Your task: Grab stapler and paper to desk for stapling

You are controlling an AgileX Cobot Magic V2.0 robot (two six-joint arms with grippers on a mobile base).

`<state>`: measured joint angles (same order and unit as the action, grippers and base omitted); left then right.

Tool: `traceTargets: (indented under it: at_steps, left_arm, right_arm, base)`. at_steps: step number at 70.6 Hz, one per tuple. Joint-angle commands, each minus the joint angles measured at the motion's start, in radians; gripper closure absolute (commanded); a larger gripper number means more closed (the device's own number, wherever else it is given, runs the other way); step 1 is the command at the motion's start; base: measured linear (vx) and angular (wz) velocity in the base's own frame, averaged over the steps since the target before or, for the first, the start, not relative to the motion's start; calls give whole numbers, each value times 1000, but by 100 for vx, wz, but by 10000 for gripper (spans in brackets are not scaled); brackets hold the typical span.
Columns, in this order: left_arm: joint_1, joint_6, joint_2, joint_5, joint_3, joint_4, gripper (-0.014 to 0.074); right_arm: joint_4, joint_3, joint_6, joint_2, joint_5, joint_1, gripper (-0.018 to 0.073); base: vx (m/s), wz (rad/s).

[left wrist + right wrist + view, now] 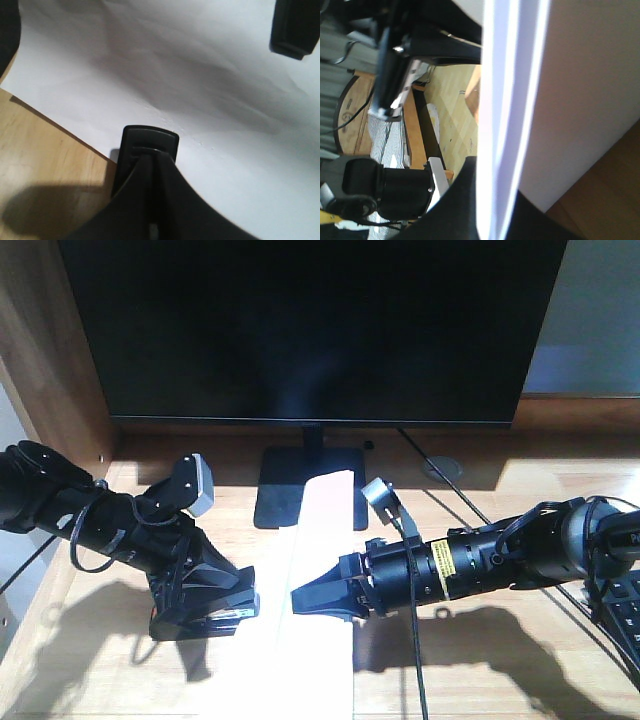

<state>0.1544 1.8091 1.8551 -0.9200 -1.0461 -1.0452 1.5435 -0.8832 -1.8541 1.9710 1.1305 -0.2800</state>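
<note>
1. The white rectangular paper sheets [325, 540] are already at the light wood-grain tabletop [500, 660]. They show as a bright strip running from the foot of the wide black monitor [310, 330] toward the near edge, between the two arms.
2. The right end effector [305, 600] reaches the paper from the right. In the right wrist view the sheets run edge-on between its fingers and stand up off the wood, so it appears to be pinching the paper. Glare there is strong, so this reading is not certain.
3. The left end effector [245, 605] is closed on the stapler. In the left wrist view the held stapler's end sits at the paper's edge, where sheet meets wood. A finger [290, 30] of the right end effector hangs well apart over the sheet. The left end effector grips the black stapler.
4. The black stapler with the orange label shows in the front view. It is held in the left end effector, at the paper's left edge.
5. By my judgement, the paper half of the task is close to done: the sheets are at the tabletop but not yet lying flat and released.
6. The stapler is already grabbed and at the paper. With the stapler already in its grip, the left arm looks the likelier one to set it beside the paper for stapling.
</note>
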Motion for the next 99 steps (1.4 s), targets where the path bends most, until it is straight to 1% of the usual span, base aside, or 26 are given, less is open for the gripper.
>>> traceTargets:
  at_steps: [1,11,19,24,28,36,60,77,91,99]
  left_arm:
    - [3,-2,-40,-34,-23,-46,603]
    - [3,-2,-40,-34,-23,-46,603]
    - [3,-2,-40,-34,-23,-46,603]
    - [3,-2,-40,-34,-23,-46,603]
    - [3,-2,-40,-34,-23,-46,603]
    - [3,-2,-40,-34,-23,-46,603]
    - [3,-2,-40,-34,-23,-46,603]
    - [3,-2,-40,-34,-23,-46,603]
    - [3,-2,-40,-34,-23,-46,603]
    - [3,-2,-40,-34,-23,-46,603]
  right_arm:
    - [-7,-20,-54,-48,25,8,562]
    - [54,-20,-113,-54,16,30,562]
    - [88,-20,-134,-68,-2,39,562]
    - [91,-20,-134,-72,-6,38,562]
    - [89,-20,-124,-72,-11,38,562]
    - [85,-20,-69,-72,6,38,562]
    - [88,-20,-83,-83,6,39,562]
    - [91,-20,-35,-169,10,39,562]
    - [91,-20,17,-191,74,39,562]
    - [97,-20,32,-188,79,39,562]
  base:
    - [0,0]
    - [0,0]
    - [0,0]
    - [0,0]
    - [0,0]
    - [0,0]
    - [0,0]
    - [0,0]
    - [0,0]
    - [0,0]
